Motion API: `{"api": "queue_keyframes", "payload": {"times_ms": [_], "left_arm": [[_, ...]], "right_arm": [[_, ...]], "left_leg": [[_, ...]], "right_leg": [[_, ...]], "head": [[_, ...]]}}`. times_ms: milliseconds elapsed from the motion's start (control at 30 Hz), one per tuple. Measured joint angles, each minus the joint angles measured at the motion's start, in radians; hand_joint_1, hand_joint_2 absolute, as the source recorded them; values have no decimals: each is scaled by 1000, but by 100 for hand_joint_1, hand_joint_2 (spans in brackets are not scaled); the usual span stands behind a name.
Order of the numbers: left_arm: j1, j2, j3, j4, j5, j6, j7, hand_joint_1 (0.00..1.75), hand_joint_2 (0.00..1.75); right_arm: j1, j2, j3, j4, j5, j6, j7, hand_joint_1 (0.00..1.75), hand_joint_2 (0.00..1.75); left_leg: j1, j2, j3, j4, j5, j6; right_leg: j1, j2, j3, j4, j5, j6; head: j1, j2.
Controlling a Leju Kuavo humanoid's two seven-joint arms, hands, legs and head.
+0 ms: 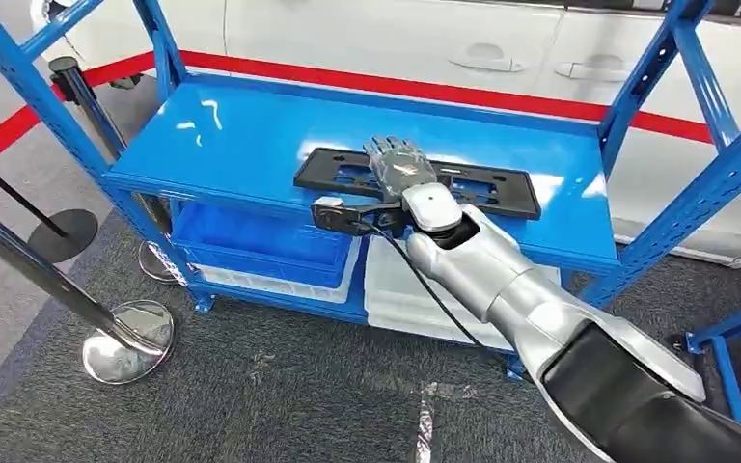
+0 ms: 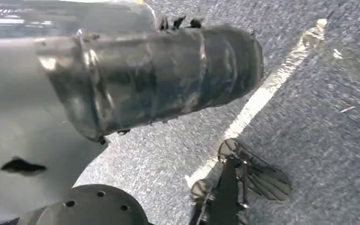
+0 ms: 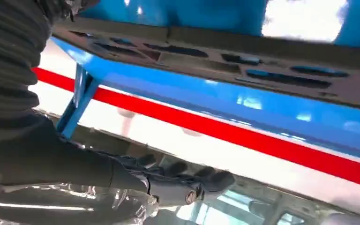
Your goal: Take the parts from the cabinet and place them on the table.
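Note:
A long flat black part (image 1: 487, 190) with cut-out slots lies on the blue top shelf (image 1: 232, 135) of the cabinet, near its front edge. My right hand (image 1: 400, 166) is stretched out flat over the part's left-middle, palm down, fingers apart and holding nothing. In the right wrist view the part (image 3: 215, 56) runs along the shelf and the fingers (image 3: 187, 185) stand straight out with a gap to it. The left wrist view looks down at grey carpet past my left hand's ribbed cover (image 2: 159, 75); its fingers are visible.
A blue bin (image 1: 265, 246) and a white tray (image 1: 415, 299) sit on the lower shelf. Blue uprights (image 1: 699, 193) frame the cabinet. Chrome stanchion bases (image 1: 127, 340) stand on the carpet at left. A white car (image 1: 502, 48) is behind a red line.

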Motion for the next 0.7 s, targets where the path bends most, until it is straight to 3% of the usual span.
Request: {"api": "queue_keyframes", "payload": {"times_ms": [33, 67, 133, 167, 200, 300, 367, 400, 467, 500, 533, 567, 600, 633, 667, 700], "left_arm": [[1, 0, 0, 0, 1, 0, 0, 0, 0], [2, 0, 0, 0, 1, 0, 0, 0, 0], [3, 0, 0, 0, 2, 0, 2, 0, 0], [3, 0, 0, 0, 2, 0, 2, 0, 0], [1, 0, 0, 0, 2, 2, 2, 0, 0], [2, 0, 0, 0, 5, 9, 5, 0, 0], [2, 0, 0, 0, 7, 12, 6, 0, 0], [1, 0, 0, 0, 7, 12, 6, 0, 0], [0, 1, 0, 0, 8, 14, 6, 0, 0], [1, 1, 0, 0, 8, 14, 6, 0, 0], [3, 1, 0, 0, 10, 14, 6, 0, 0], [5, 1, 0, 0, 10, 14, 6, 0, 0], [4, 1, 0, 0, 12, 14, 6, 0, 0], [4, 1, 0, 0, 13, 14, 6, 0, 0], [3, 2, 0, 0, 14, 15, 6, 0, 0], [2, 3, 0, 0, 15, 16, 7, 0, 0]], "right_arm": [[4, 0, 0, 2, 0, 0, 0, 0, 175], [6, 0, 0, 4, 0, 0, 0, 0, 175], [5, 0, 0, 5, 0, 0, -1, 0, 175], [6, 0, 0, 6, 0, 0, -1, 0, 175], [7, 0, 2, 8, -1, 0, -3, 0, 175], [22, -1, 2, 13, -3, -1, -5, 0, 175], [22, 0, 3, 16, -3, -2, -5, 0, 175], [21, 0, 3, 16, -3, -2, -5, 0, 175], [26, 0, 3, 18, -4, -2, -6, 0, 175], [30, 0, 3, 19, -4, -2, -6, 0, 175], [34, 0, 4, 22, -4, -2, -6, 0, 175], [37, 0, 6, 23, -4, -2, -6, 0, 175], [38, 0, 7, 24, -4, -2, -7, 0, 175], [38, 0, 7, 24, -4, -2, -7, 0, 175], [37, 0, 7, 24, -4, -2, -8, 0, 175], [37, 0, 7, 24, -4, -1, -9, 0, 175]], "left_leg": [[1, -1, 1, 3, -3, -2], [3, -2, 2, 7, -8, -6], [7, -4, 4, 24, -22, -15], [8, -4, 1, 31, -29, -21], [0, -5, -7, 44, -35, -29], [3, -5, -2, 35, -34, -40], [5, -1, -8, 52, -53, -49], [4, 0, -28, 97, -76, -54], [6, 0, -111, 257, -138, -61], [5, 0, -145, 315, -150, -62], [5, 0, -162, 334, -139, -61], [5, 0, -155, 306, -110, -58], [5, 0, -130, 243, -67, -53], [3, 0, -89, 151, -15, -46], [-1, 0, -52, 60, 19, -35], [-7, -1, -32, 51, 1, -31]], "right_leg": [[-3, 0, -8, 0, 19, 2], [-6, -1, 9, -48, 57, 2], [-11, -4, 80, -207, 146, 2], [-12, -3, 98, -258, 150, 1], [-7, -3, 113, -269, 138, 0], [-3, 2, 108, -263, 137, -17], [-13, 4, 118, -274, 140, -28], [-14, 3, 121, -274, 138, -31], [-12, 2, 127, -275, 133, -39], [-10, 2, 130, -275, 131, -41], [-9, 3, 133, -275, 129, -42], [-7, 4, 137, -275, 126, -42], [-6, 6, 142, -275, 123, -41], [-4, 7, 149, -275, 119, -41], [-5, 7, 154, -277, 115, -39], [1, 7, 155, -279, 114, -35]], "head": [[0, 0], [0, 0], [1, 0], [2, 0], [3, 0], [1, 0], [0, 0], [-4, 0], [-5, 0], [-5, 0], [-5, 0], [-5, 0], [-5, 0], [-5, 0], [-5, 0], [-4, 0]]}}
